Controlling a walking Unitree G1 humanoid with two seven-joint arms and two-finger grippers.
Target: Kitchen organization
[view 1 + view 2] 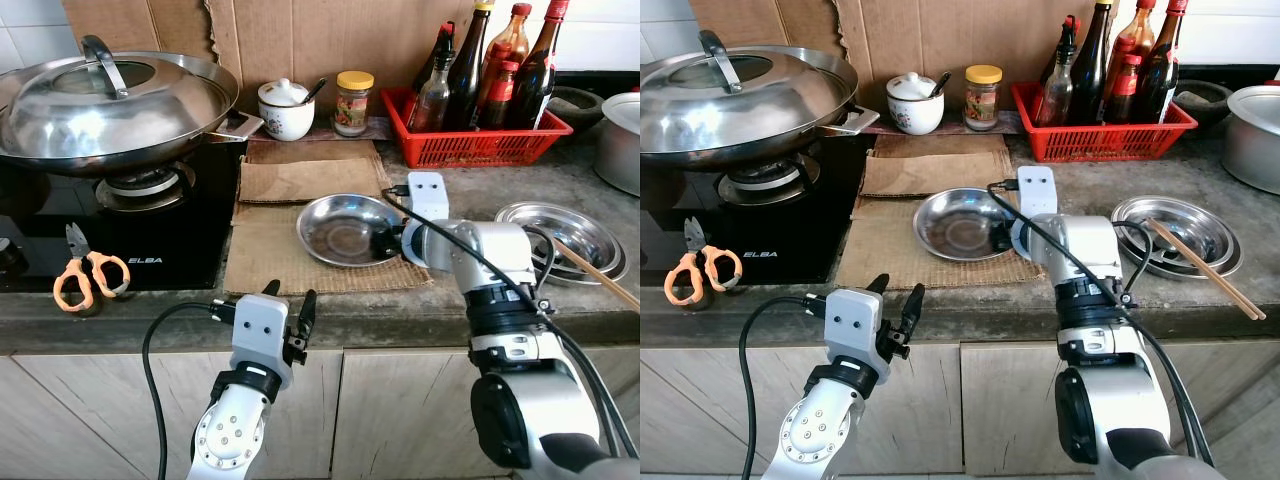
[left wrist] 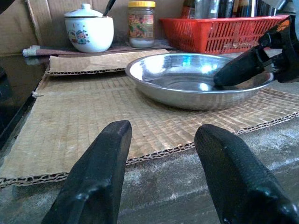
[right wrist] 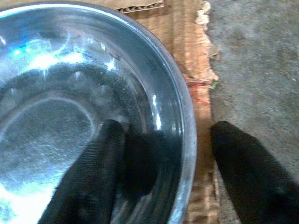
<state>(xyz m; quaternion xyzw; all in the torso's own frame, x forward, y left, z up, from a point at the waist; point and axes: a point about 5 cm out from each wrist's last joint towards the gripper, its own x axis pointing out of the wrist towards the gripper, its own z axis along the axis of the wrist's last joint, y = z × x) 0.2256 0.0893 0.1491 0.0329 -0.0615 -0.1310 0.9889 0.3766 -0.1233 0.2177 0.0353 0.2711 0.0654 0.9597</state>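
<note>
Right gripper (image 1: 384, 241) is straddling the near-right rim of the steel bowl (image 1: 340, 228), fingers parted, one finger inside the wall and one outside, nothing clamped yet. That bowl is sitting on the corrugated cardboard mat (image 1: 270, 255) beside the gas stove (image 1: 120, 225). Judged step: grasping the bowl; next move calls for closing on the rim, then lifting level. Left gripper (image 1: 290, 318) is hovering open and empty at the counter edge (image 1: 400, 320). Stove front is reading "ELBA".
</note>
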